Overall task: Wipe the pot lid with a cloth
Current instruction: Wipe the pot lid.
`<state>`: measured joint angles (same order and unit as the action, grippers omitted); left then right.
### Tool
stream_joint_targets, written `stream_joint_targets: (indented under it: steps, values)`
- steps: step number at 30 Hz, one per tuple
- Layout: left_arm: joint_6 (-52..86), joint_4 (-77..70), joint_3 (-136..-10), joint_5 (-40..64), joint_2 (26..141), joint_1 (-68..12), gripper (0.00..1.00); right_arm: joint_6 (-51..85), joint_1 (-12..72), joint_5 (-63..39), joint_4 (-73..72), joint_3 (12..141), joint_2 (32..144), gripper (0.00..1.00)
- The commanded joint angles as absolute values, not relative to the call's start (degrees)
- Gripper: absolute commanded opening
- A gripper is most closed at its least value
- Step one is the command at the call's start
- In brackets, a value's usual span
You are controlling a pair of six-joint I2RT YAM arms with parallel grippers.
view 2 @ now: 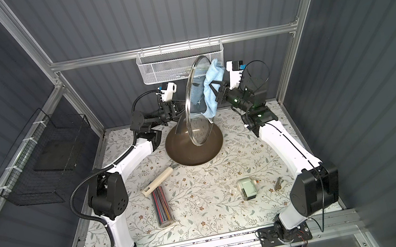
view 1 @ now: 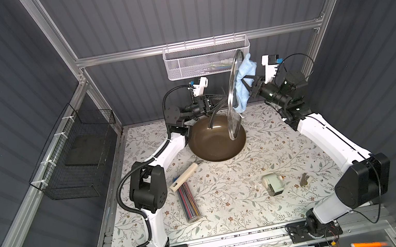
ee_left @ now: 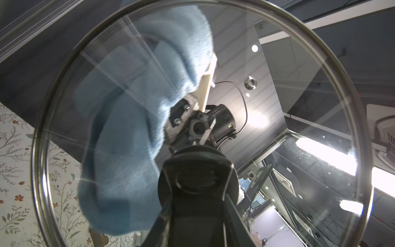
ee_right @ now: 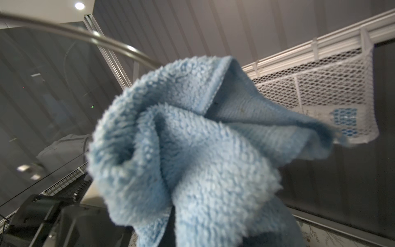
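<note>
While the left tool grips the pot lid by its handle, upright at upper centre to expose its underside, the right tool, clamped on the cloth, presses the glass.

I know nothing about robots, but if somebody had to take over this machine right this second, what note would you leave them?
Left gripper: shut on the pot lid by its black handle, holding it upright on edge over the pan.
Right gripper: shut on the cloth, bunched against the upper glass on the face opposite the handle.
Done: lid and cloth are both picked up and brought together.
Left: wipe the rest of the glass. How much is already clean cannot be told.
</note>
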<state>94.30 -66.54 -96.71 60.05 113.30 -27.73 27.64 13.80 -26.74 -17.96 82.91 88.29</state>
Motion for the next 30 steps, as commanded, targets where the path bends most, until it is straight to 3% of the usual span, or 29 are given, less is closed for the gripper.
stream_joint_targets:
  steps: [1, 10, 30]
  values:
    - [92.87, -76.51, -104.18, 59.39, 110.42, -30.23, 0.0, 27.97, 14.5, -28.03, -14.54, 79.89, 88.9, 0.0]
    - [94.22, -75.61, -109.64, 56.26, 115.26, -29.4, 0.0, 30.81, 15.96, -30.85, -16.64, 72.15, 84.68, 0.0]
    - [88.43, -67.07, -113.69, 54.06, 120.05, -28.04, 0.0, 32.22, 28.98, -34.37, -17.05, 69.61, 73.48, 0.0]
